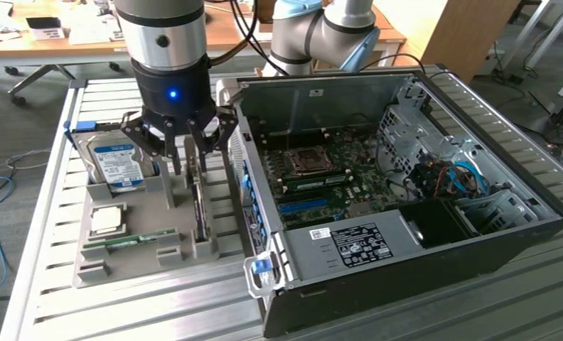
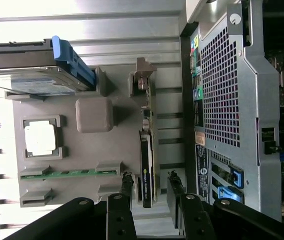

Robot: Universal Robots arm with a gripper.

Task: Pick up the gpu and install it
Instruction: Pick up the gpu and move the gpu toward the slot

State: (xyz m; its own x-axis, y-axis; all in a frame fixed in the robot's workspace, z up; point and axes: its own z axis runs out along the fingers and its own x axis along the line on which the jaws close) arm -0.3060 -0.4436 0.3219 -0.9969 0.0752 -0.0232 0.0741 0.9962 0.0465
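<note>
- The gpu [image 2: 146, 167] stood on edge in a slot of the grey tray [image 2: 82, 150] nearest the computer case [image 1: 424, 284], top edge offered upward.
- The gripper [image 1: 188, 150] hung over it, fingers [image 2: 124, 200] apart on either side, seemingly lined up for pinching.

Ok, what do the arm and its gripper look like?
Silver-grey tubular arm with pale blue joint caps and black cables; black cylindrical wrist with a small blue light; black gripper with slim jointed fingers.
</note>
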